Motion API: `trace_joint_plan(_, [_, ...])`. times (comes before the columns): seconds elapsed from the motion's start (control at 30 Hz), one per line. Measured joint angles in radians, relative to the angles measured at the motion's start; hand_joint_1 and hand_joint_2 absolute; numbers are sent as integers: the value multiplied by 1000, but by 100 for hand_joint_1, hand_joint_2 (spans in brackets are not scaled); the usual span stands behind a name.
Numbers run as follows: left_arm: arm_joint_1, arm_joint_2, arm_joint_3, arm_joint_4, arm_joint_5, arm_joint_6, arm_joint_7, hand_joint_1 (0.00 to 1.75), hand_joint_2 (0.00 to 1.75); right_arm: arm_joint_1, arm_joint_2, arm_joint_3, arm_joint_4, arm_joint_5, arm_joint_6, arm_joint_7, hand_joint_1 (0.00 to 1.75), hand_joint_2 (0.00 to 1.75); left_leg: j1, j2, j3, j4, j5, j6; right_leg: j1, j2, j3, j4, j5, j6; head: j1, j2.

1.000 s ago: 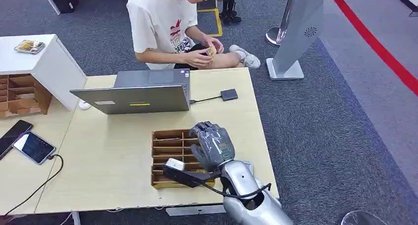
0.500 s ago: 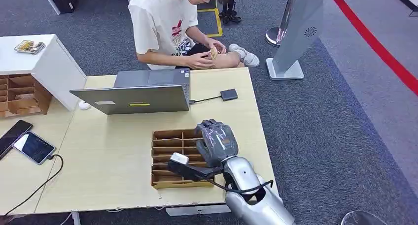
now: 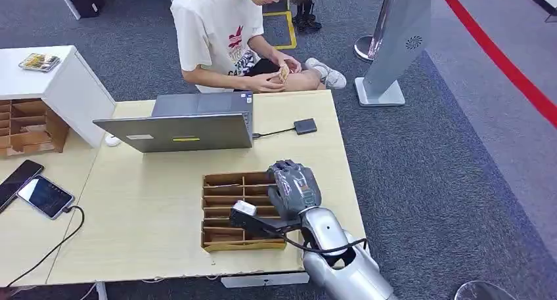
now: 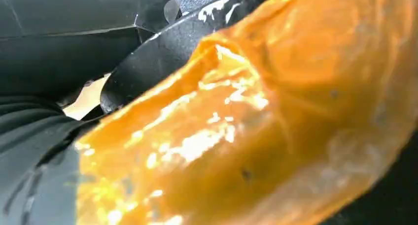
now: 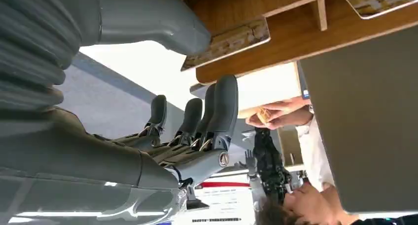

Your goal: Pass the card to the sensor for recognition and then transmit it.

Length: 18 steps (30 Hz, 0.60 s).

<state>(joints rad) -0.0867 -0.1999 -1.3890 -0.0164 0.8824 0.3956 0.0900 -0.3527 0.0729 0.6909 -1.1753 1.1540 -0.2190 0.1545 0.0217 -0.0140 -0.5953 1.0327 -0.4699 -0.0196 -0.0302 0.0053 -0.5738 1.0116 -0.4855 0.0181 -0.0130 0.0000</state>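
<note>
Head view: right robot hand [image 3: 294, 190] over right end of wooden slotted tray [image 3: 226, 210] on surface [image 3: 144, 214] — fingers curled downward, grip on card unclear. Small dark sensor [image 3: 305, 126] farther ahead, near far surface edge, beside laptop [image 3: 177, 126].

Left wrist view: blurred orange mass; left robot hand state unknown.

Right wrist view: fingers [image 5: 217, 112] apart, nothing between — card [image 5: 226, 43] lying flat in tray just past thumb.

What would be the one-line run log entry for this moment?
right hand: over wooden tray, fingers apart, holding nothing | card: in tray slot, not grasped | laptop: open on table | sensor: untouched
</note>
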Motion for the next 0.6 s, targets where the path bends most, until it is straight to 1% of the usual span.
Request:
trace_joint_plan(0.27, [0, 1, -10, 0, 0, 0, 2, 0, 0, -2, 2, -3, 20, 1, 2, 3, 87, 175, 0, 0, 0, 0, 0, 0, 0, 0, 0, 0, 0, 0, 0, 0])
trace_joint_plan(0.33, [0, 1, -12, 0, 0, 0, 2, 0, 0, -3, 3, -6, 26, 1, 2, 6, 94, 175, 0, 0, 0, 0, 0, 0, 0, 0, 0, 0, 0, 0, 0, 0])
trace_joint_plan(0.37, [0, 1, -12, 0, 0, 0, 2, 0, 0, -3, 3, -7, 28, 2, 2, 8, 94, 175, 0, 0, 0, 0, 0, 0, 0, 0, 0, 0, 0, 0, 0, 0])
trace_joint_plan(0.43, [0, 1, -13, 0, 0, 0, 2, 0, 0, -4, 3, -9, 32, 4, 3, 9, 134, 175, 0, 0, 0, 0, 0, 0, 0, 0, 0, 0, 0, 0, 0, 0])
trace_joint_plan(0.47, [0, 1, -13, 0, 0, 0, 3, 0, 0, -4, 3, -10, 36, 5, 3, 10, 134, 175, 0, 0, 0, 0, 0, 0, 0, 0, 0, 0, 0, 0, 0, 0])
trace_joint_plan(0.5, [0, 1, -13, 0, 0, 0, 3, 0, 0, -4, 3, -12, 38, 6, 3, 10, 148, 175, 0, 0, 0, 0, 0, 0, 0, 0, 0, 0, 0, 0, 0, 0])
trace_joint_plan(0.53, [0, 1, -13, 0, 0, 0, 3, 0, 0, -5, 3, -14, 41, 7, 2, 11, 152, 175, 0, 0, 0, 0, 0, 0, 0, 0, 0, 0, 0, 0, 0, 0])
trace_joint_plan(0.57, [0, 1, -13, 0, 0, 0, 3, 0, 0, -5, 5, -16, 44, 7, 2, 12, 154, 175, 0, 0, 0, 0, 0, 0, 0, 0, 0, 0, 0, 0, 0, 0])
trace_joint_plan(0.6, [0, 1, -13, 0, 0, 0, 3, 0, 0, -6, 5, -18, 46, 7, 2, 12, 152, 175, 0, 0, 0, 0, 0, 0, 0, 0, 0, 0, 0, 0, 0, 0])
